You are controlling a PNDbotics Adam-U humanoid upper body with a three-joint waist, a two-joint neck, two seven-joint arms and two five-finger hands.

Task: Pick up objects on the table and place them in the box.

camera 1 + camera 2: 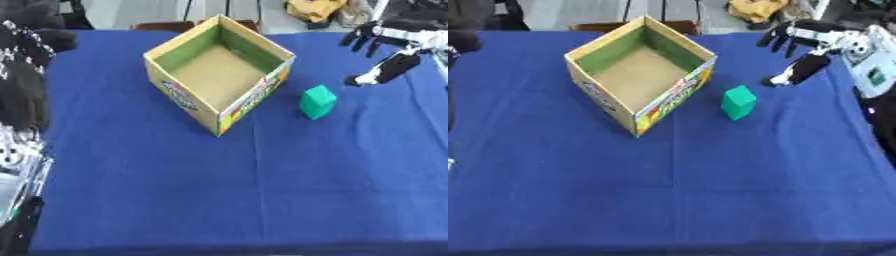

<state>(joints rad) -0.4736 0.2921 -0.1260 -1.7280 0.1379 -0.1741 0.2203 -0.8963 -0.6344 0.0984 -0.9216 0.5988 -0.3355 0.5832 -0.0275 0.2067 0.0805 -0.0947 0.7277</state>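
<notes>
An open cardboard box [185, 97] with printed sides stands on the blue tablecloth, left of centre and toward the back; its inside looks bare. A small green block [318, 101] sits on the cloth just right of the box. My right hand [805, 50] hovers at the upper right, above and to the right of the block, open with its fingers spread and thumb pointing down toward the cloth; it holds nothing. My left arm shows along the left edge of the left eye view; its hand is at the upper left corner.
The blue-covered table [245, 190] stretches wide in front of the box. A yellow object [317, 9] lies beyond the far edge. A dark chair back [166, 25] stands behind the box.
</notes>
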